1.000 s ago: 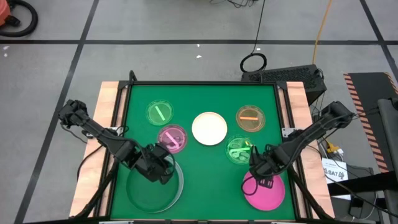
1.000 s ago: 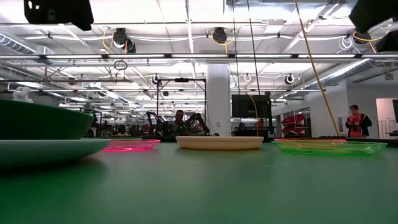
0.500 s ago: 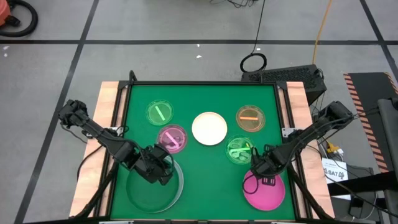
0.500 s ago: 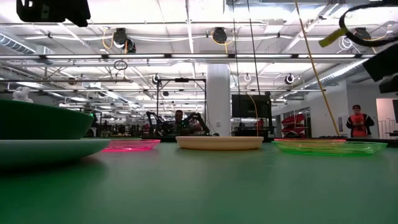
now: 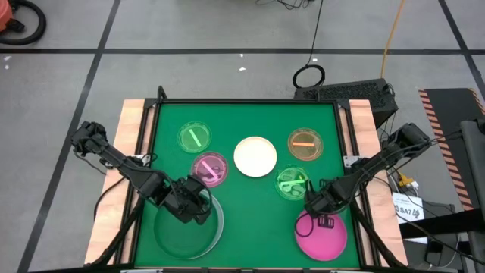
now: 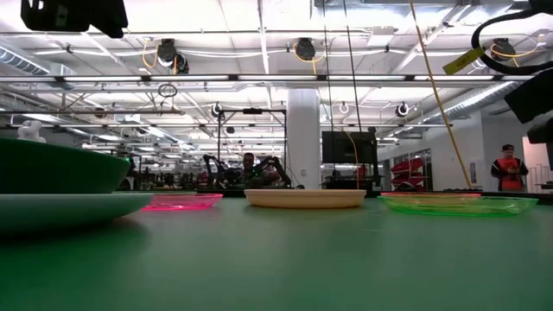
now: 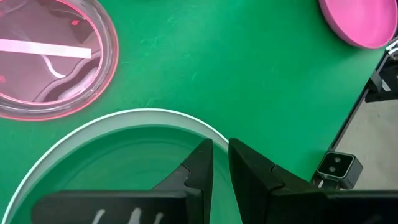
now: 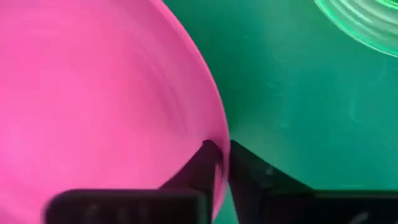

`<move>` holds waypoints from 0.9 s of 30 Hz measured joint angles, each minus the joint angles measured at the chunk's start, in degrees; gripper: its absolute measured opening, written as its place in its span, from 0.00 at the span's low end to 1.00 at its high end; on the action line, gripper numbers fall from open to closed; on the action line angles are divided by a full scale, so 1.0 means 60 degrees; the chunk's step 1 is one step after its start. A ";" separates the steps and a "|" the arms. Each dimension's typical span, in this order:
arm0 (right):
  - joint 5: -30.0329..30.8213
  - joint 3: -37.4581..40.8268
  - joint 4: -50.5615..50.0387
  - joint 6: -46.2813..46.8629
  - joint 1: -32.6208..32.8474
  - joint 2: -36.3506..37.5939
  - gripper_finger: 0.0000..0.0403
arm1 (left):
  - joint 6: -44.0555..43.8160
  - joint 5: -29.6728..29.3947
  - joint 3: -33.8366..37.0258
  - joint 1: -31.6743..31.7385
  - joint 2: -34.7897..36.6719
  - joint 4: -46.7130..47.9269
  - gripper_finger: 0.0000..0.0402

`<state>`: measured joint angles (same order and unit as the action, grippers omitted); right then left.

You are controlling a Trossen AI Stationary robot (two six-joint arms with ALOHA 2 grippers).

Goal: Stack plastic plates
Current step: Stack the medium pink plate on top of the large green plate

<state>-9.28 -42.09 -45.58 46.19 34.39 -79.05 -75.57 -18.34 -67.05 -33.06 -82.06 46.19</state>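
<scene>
Pinching the pink plate's (image 8: pixel 93 93) rim near the tabletop's front right corner, the right gripper (image 8: pixel 222 163) looks ready to lift; the left gripper (image 7: pixel 219 163) hovers empty above the green plate front left.

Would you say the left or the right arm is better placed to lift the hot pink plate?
Right, probably. The right gripper is shut on the rim of the hot pink plate, while the left gripper hovers empty above the pale mint plate across the table.

Eight plates on table (image 5: pixel 167 121): three large — mint (image 5: pixel 170 239), dark green (image 5: pixel 189 227), pink (image 5: pixel 326 239); one cream (image 5: pixel 255 156); four small translucent (image 5: pixel 195 138).
</scene>
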 joint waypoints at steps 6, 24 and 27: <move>-0.0254 -0.0004 0.0667 0.0098 0.0000 0.0007 0.05 | -0.0333 -0.0341 0.0000 0.0004 0.0000 -0.0004 0.14; -0.0459 -0.1794 0.0834 0.1246 -0.0753 0.0000 0.01 | -0.1442 -0.1950 0.0004 0.0033 -0.0212 -0.2517 0.18; -0.0465 -0.2139 0.0834 0.1646 -0.1068 0.0000 0.01 | -0.1446 -0.1953 0.0004 0.0055 -0.0468 -0.3217 0.27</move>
<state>-12.08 -54.92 -40.58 56.06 27.98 -79.05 -84.25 -30.06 -67.02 -32.73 -84.87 26.89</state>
